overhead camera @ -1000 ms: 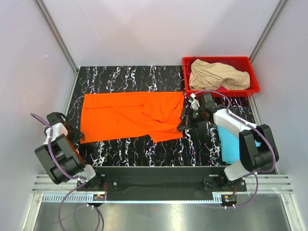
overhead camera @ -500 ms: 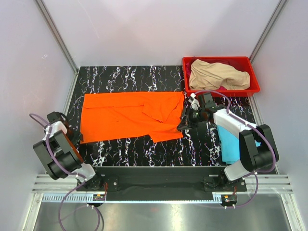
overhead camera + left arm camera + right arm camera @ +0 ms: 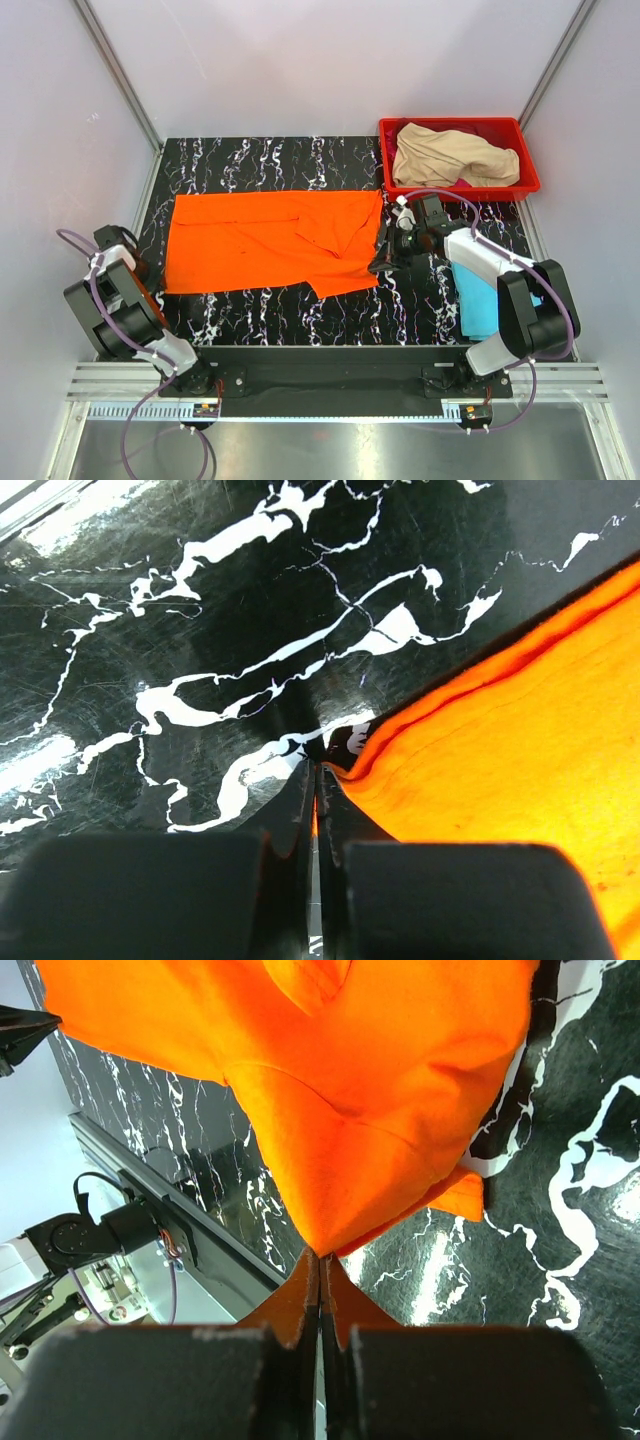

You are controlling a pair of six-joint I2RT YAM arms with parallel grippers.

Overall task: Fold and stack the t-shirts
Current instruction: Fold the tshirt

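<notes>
Your orange shirt [image 3: 270,240] lies spread on the surface [image 3: 260,160], long axis running left to right between your two arms. The left jaws are clenched on its left edge near the front corner, a sliver of orange pinched between them. The right jaws are clenched on a bunched fold at its right end. With each arm on its own end, the fold likely turns on carrying one end toward the other. Dark surface shows ahead of and behind the cloth. Mind the bin [image 3: 530,186] with the beige shirt [image 3: 450,155] past the right arm, and the blue shirt [image 3: 478,305] beneath it.
</notes>
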